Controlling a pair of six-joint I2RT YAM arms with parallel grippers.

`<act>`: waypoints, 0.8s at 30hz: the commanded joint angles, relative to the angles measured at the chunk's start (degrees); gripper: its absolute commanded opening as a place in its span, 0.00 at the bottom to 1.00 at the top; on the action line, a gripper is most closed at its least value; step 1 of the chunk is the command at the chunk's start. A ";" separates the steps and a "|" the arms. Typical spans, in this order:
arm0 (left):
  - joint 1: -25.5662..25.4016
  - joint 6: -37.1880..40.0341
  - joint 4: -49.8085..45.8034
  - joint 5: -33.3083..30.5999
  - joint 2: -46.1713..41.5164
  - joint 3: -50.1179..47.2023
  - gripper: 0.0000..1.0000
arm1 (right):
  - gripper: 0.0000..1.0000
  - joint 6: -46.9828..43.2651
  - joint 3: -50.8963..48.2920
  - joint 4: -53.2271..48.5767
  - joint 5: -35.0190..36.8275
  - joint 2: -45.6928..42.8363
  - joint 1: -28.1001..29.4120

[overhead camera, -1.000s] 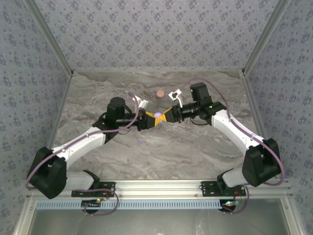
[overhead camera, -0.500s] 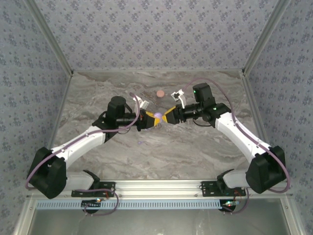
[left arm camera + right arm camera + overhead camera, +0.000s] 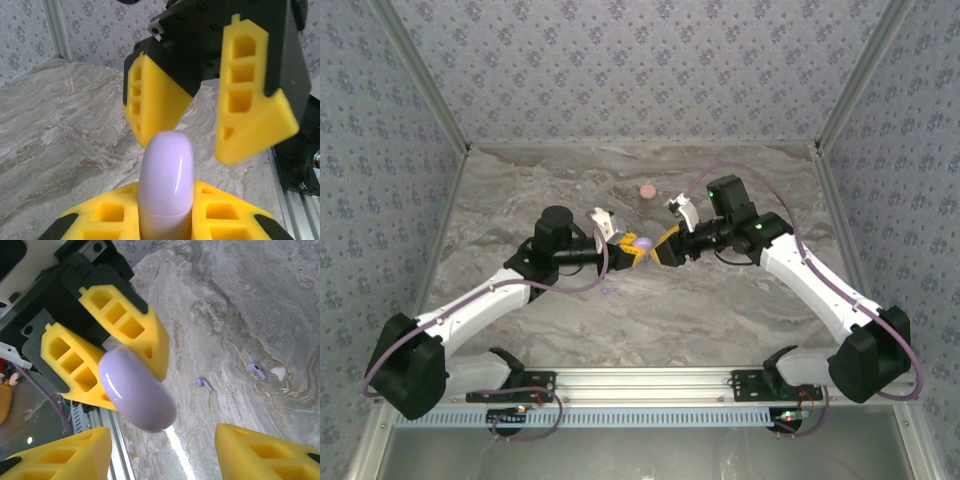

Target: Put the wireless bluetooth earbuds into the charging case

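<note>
I see left claw (image 3: 626, 251) clamped on lavender case (image 3: 166, 182); right claw (image 3: 197, 142) spread open, facing case. Two lavender earbuds (image 3: 203, 383) on marble table (image 3: 240, 300) beneath claws, well apart.

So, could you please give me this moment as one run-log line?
left hand: shut on lavender charging case | right hand: open, facing case end | two lavender earbuds: loose on table

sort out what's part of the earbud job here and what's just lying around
In the job: lavender case, gripped by the left hand; right hand, open, facing it; two loose lavender earbuds.
Lying about: salmon-pink disc, untouched at the back.
</note>
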 commanded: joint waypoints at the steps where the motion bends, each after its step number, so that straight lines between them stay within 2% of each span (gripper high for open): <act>1: -0.53 3.64 1.61 0.06 -1.11 0.22 0.13 | 0.59 -2.06 2.38 -2.08 1.35 -0.64 0.96; 24: -3.15 6.77 -2.08 2.75 -2.62 0.93 0.13 | 0.59 2.39 2.86 0.71 13.02 0.17 0.37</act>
